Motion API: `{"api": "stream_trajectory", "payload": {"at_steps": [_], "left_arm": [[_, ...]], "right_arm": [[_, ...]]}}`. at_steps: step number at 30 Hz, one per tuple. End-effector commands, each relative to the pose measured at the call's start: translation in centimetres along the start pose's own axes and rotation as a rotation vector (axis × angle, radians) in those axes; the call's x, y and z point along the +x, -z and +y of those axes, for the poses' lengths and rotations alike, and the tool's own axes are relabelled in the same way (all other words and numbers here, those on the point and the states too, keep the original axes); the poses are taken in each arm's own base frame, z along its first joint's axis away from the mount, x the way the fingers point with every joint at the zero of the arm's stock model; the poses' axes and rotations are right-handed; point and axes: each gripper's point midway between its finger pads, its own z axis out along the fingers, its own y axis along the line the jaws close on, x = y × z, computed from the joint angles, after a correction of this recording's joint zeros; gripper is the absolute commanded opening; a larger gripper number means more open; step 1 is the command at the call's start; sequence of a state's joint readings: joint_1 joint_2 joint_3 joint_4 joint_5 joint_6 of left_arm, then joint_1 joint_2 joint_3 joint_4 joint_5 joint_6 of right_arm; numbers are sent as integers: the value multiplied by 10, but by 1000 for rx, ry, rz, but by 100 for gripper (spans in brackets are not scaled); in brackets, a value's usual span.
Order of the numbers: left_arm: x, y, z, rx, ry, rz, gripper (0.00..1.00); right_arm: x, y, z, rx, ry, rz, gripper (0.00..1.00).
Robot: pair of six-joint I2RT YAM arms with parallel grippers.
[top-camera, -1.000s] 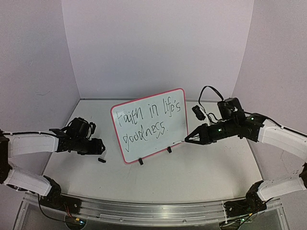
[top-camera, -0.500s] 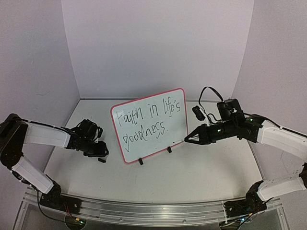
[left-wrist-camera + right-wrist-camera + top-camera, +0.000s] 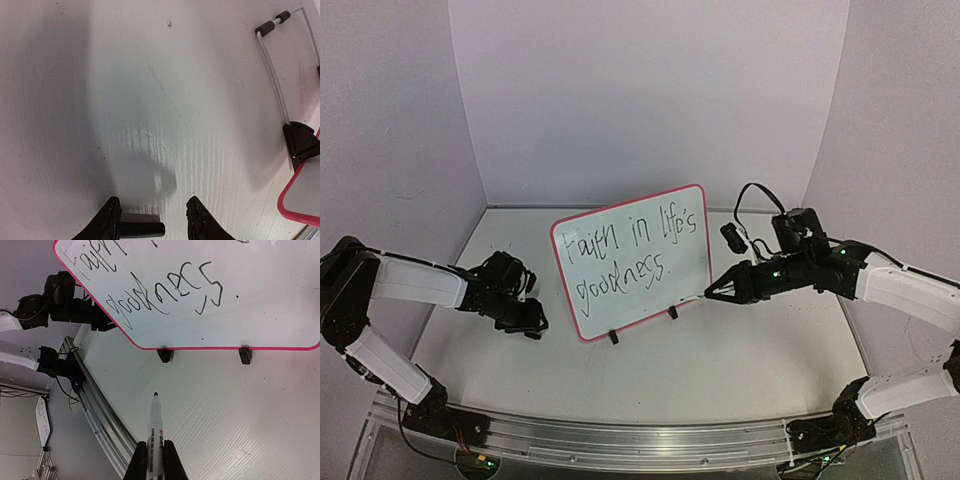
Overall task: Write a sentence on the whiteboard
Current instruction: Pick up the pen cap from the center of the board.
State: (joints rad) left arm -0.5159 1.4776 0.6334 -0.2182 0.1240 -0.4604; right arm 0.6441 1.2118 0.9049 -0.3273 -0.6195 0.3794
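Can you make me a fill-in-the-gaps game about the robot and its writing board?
The right tool grips a marker whose cap is ____.
The whiteboard stands on ____ black clip feet.
The last word written on it is ____.
The left tool's fingers stand either side of the ____.
Missing words: off, two, goodness, cap.

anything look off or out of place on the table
A small black cylinder, probably the marker's cap, lies loose on the white table between the parted fingers of the left gripper. The white marker held by the right gripper is bare-tipped. The pink-framed whiteboard looks fine.
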Motion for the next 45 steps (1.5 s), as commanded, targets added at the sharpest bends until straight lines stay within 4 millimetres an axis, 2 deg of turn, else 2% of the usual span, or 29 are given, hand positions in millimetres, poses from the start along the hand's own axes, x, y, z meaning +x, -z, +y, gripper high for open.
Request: {"api": "stream_trajectory", "payload": {"at_steps": [1,7,14,19,23,26,34,40,45], "left_arm": [[6,2,1,1,42,35,44],[20,5,7,-20,79,78,42],[43,12,5,-1,120,134,39],[57,20,-3,41,129,160,39],[63,24,1,6,111,170,39],[65,24,3,-17,101,174,38],[64,22,11,-149,29,155,26],[60,18,10,-194,-19,146,21],[64,14,10,-211,-46,162,11]], "right_arm": [[-7,1,4,-18,15,-26,0],[-6,2,4,-16,17,-30,0],[-5,1,4,-19,15,-29,0],[-4,1,3,-19,15,-28,0],[-4,0,3,-22,15,-28,0],[-3,0,3,-23,16,-27,0],[-1,2,1,-16,16,-33,0],[0,3,1,-13,17,-35,0],[1,2,0,-10,15,-33,0]]}}
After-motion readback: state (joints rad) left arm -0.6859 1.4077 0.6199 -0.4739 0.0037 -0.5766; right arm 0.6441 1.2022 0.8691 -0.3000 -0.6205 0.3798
